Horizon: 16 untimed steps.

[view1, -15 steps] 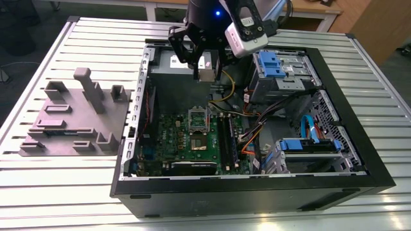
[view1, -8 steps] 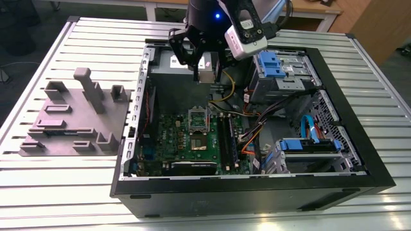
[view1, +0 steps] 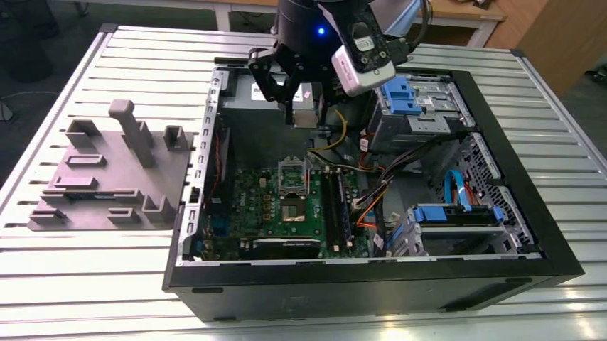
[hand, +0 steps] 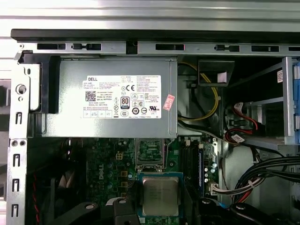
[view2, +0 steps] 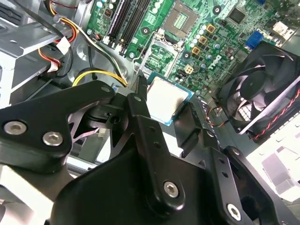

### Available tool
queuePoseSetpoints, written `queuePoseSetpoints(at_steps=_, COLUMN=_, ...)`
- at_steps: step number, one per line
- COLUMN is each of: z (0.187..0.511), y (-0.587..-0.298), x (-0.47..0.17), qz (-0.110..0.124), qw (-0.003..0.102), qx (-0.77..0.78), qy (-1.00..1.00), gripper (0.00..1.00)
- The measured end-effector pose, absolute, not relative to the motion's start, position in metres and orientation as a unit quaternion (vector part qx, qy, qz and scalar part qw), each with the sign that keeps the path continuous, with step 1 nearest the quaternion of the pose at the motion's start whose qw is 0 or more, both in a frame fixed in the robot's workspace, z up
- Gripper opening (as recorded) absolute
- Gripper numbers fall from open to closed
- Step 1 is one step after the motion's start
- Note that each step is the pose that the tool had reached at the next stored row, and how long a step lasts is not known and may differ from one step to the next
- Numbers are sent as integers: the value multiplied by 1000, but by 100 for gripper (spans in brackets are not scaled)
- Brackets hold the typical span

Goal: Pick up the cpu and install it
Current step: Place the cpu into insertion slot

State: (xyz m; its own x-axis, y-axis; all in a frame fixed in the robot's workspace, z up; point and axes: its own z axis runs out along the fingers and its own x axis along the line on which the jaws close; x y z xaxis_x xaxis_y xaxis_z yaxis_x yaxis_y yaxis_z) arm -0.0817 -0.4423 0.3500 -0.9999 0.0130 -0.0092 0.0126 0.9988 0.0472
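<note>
Status for you: gripper (view1: 303,112) is clamped on the cpu (view1: 306,108). The fingers pinch it by two opp. edges, so the jaws are closed onto the chip, not onto each other. In the exterior view you've got it held up in the air over the open PC case (view1: 379,280), in front of the grey PSU (view1: 249,96) and well clear of the mobo (view1: 284,213). Not seated yet.

On the mobo the socket (view1: 292,211) is uncovered, w/ its metal frame (view1: 292,176) swung open just beside it. Both are well apart from the chip.

Second wrist view: cpu (view2: 166,99) sits between the black fingers (view2: 145,122), silver lid toward the cam, teal edge showing round the lid. Behind it you see the green mobo (view2: 211,33), the socket (view2: 180,18) and the frame (view2: 161,54). A black fan (view2: 265,93) is off to one side. A yellow cable (view2: 101,73) runs near one finger, can't tell if it touches.

First wrist view: cpu (hand: 160,196) looks level, lid to the cam, one finger (hand: 123,211) just beside it. The frame (hand: 150,152) lies between the chip and the PSU (hand: 110,96), which has a white label.

Rest of scene, exterior view: a grey fixture block (view1: 114,174) sits on the slatted table (view1: 95,284) on the exterior view's left, apart from the case. Blue drive brackets (view1: 406,91) are inside the case on the exterior view's right.
</note>
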Motion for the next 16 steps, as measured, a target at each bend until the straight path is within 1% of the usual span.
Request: queuePoseSetpoints(at_steps=16, z=347, y=-444, x=-82, qz=24, qw=5, qx=6, qy=1000, gripper=47)
